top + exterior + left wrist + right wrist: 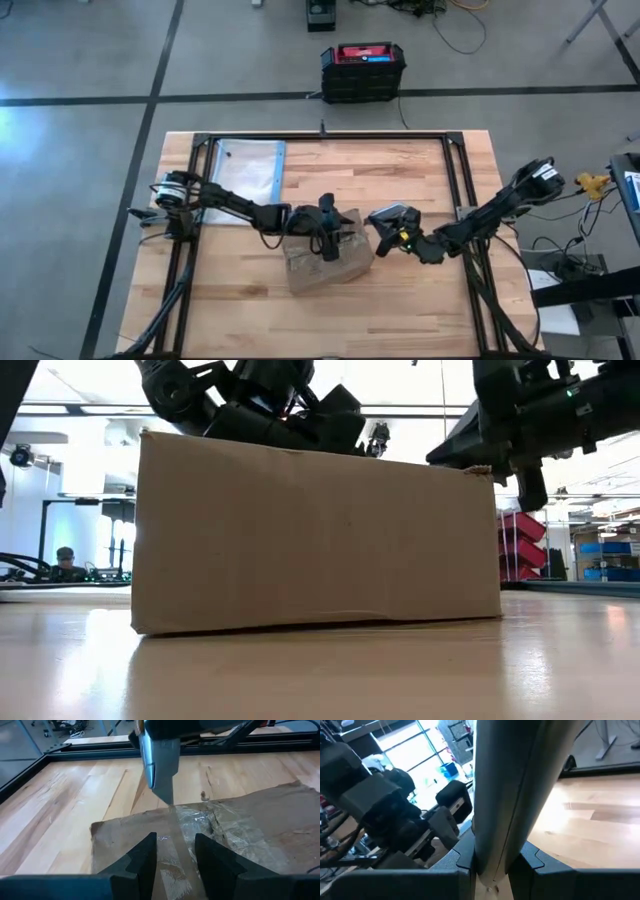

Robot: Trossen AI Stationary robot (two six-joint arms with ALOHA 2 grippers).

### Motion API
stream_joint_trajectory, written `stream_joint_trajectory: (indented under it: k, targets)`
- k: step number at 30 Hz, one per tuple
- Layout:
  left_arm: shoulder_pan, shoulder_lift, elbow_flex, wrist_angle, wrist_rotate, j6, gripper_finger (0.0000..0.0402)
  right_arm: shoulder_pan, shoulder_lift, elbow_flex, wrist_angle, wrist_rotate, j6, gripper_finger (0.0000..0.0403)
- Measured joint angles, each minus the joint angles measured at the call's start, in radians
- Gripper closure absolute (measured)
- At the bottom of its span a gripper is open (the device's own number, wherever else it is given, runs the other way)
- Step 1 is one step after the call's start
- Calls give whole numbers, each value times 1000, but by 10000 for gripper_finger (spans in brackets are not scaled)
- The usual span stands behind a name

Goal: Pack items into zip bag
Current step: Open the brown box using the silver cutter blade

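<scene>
Clamping a slim grey stick-like tool (502,805), the right gripper (492,870) hangs just off the right edge of the brown cardboard box (328,255), its two fingers tight on the tool's shaft. In the left wrist view the tool's tapered grey tip (161,767) comes down onto the taped seam (172,845) running across the box top — it looks set to slit that tape.

The left gripper (174,857) sits over the middle of the box, its fingers closed in either side of the seam; it seems to be gripping the box top there.

The zip bag (243,170) lies flat at the far left of the table, well apart from the box and untouched. No items can be seen; presumably they are inside the closed box.

To do this step well, I would keep the tip on the tape line and draw it along the seam shallowly, so it parts the tape without digging into whatever lies below — and keep the left fingers clear of the tip's path while pressing the box down so it does not slide.
</scene>
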Motion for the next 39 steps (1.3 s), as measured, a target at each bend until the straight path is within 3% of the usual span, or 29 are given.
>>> stream_joint_trajectory:
  k: [39]
  targets:
    - [1,2,-3,0,-6,-8,282,7,-6,15,-57,26,31,350]
